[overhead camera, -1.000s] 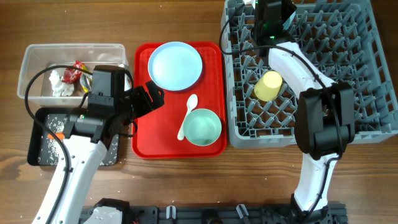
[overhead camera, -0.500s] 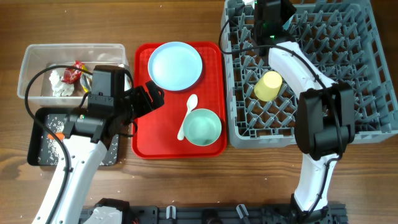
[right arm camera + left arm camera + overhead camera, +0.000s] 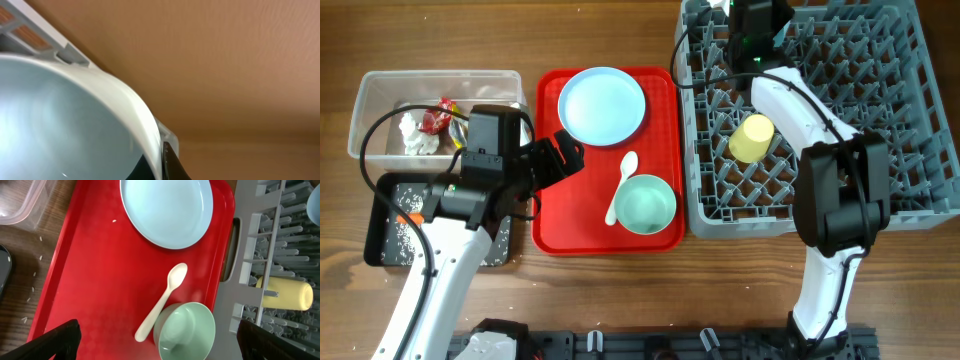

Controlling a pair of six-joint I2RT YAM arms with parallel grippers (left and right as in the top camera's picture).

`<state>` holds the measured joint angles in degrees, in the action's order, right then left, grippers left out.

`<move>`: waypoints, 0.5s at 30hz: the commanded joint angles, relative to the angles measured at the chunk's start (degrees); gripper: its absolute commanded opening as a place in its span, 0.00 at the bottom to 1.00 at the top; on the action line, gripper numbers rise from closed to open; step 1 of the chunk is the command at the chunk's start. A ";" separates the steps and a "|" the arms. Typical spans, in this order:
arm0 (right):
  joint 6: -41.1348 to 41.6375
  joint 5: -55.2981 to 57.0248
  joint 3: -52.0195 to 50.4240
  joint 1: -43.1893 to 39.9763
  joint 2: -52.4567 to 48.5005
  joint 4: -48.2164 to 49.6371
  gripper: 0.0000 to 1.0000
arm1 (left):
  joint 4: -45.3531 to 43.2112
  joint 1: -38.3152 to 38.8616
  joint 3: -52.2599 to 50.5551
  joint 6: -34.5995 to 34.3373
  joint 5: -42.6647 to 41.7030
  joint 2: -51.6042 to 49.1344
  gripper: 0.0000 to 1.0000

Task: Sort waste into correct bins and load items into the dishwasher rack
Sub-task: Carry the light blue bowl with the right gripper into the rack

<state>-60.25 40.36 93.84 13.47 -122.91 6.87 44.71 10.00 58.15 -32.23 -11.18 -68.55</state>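
A pale bowl [image 3: 75, 110] sits at the far edge of the grey dishwasher rack [image 3: 920, 200], its rim pinched between the closed fingers of the right gripper [image 3: 161, 162]. The left gripper [image 3: 563, 158] hangs spread wide, holding nothing, over the red tray [image 3: 550, 230] bearing the plate [image 3: 602, 105], spoon [image 3: 621, 186] and green bowl [image 3: 646, 204].

The serving tray [image 3: 550, 150] is bright red. On it the far plate [image 3: 602, 105] is pale blue, the near bowl [image 3: 646, 204] is pale green and the spoon [image 3: 621, 188] is white. At right, the rack [image 3: 910, 120] is grey with a grid pattern, and the cup [image 3: 752, 138] is yellow. At left, the tub [image 3: 380, 90] is clear, with white tissue [image 3: 412, 135] and a red wrapper [image 3: 442, 118]. The black tray [image 3: 378, 215] is speckled with white grains [image 3: 400, 235]. The table [image 3: 620, 300] is brown wood.
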 commanded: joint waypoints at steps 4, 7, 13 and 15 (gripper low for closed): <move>-3.65 -2.73 -0.61 1.09 -2.43 -0.48 0.05 | -0.13 -0.26 1.22 0.44 0.33 1.05 1.00; -2.40 -2.67 -1.31 1.14 -2.47 -0.50 0.05 | -0.13 -0.26 1.22 0.44 0.33 1.05 1.00; -6.78 -2.49 -6.91 1.18 -2.47 7.32 0.05 | -0.13 -0.26 1.22 0.46 0.33 1.05 1.00; -11.78 -2.08 -9.40 1.18 -2.47 14.51 0.04 | -0.13 -0.26 1.22 0.44 0.33 1.07 1.00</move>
<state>-65.93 39.83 88.73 13.98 -123.11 18.13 44.71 10.00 58.15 -32.23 -11.20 -68.53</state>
